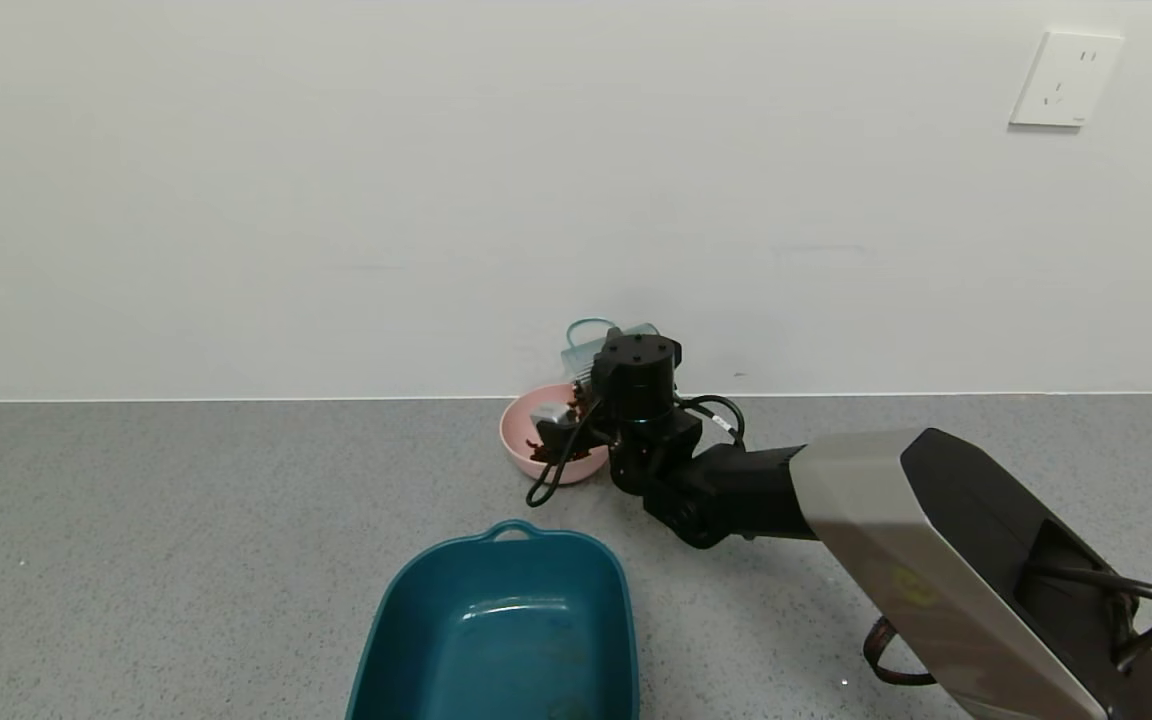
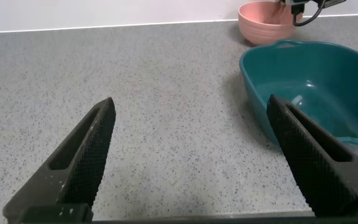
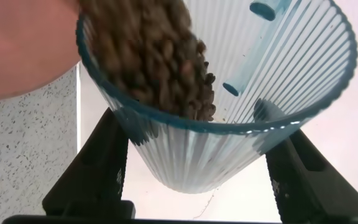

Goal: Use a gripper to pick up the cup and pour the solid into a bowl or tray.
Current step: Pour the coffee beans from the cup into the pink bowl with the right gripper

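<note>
Cup (image 3: 241,118) first: I have it pinched across its ribbed wall in my right gripper (image 1: 576,415), tipped over the pink bowl (image 1: 521,432) at the back of the counter, by the wall. In the right wrist view the brown pellets (image 3: 160,62) are sliding along the low side toward the rim; some already lie in the bowl. I judge the cup to be thin, light plastic that would flex under a hard squeeze, and its taper and smooth ribs could let it slip, so mid-body across the ribs looks like the right hold. The pellets are dry and loose, so they should run out fast once tipped further. My left gripper (image 2: 191,162) hangs spread and holding nothing, well above the counter beside the teal tray (image 2: 319,81).
</note>
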Robot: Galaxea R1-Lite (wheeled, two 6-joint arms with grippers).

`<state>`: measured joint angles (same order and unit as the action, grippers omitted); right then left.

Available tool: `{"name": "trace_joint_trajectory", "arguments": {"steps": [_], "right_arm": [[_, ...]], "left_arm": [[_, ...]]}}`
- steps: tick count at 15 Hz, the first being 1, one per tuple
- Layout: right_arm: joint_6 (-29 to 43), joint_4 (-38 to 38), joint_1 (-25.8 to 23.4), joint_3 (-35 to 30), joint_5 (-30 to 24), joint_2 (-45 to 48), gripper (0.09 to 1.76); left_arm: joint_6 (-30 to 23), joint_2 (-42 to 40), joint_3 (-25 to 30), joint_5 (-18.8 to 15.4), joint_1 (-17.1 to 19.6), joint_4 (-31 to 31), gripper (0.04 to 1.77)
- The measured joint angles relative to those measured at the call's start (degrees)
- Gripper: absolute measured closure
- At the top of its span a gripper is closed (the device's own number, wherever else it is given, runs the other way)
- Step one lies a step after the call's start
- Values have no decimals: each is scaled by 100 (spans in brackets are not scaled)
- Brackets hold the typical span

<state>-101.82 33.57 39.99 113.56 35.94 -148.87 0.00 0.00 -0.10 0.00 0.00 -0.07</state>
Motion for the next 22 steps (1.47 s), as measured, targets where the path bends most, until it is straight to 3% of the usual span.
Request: {"name": "trace_joint_trajectory", "arguments": {"steps": [12, 18, 22], "right_arm": [[182, 51, -20, -44, -27, 9, 53], [1254, 44, -7, -272, -28, 69, 53], [2149, 38, -7, -829, -28, 341, 53]], "left_arm": [[0, 0, 0, 0, 0, 0, 6], [0, 0, 0, 0, 0, 0, 6], [0, 0, 0, 0, -2, 0, 6]]}}
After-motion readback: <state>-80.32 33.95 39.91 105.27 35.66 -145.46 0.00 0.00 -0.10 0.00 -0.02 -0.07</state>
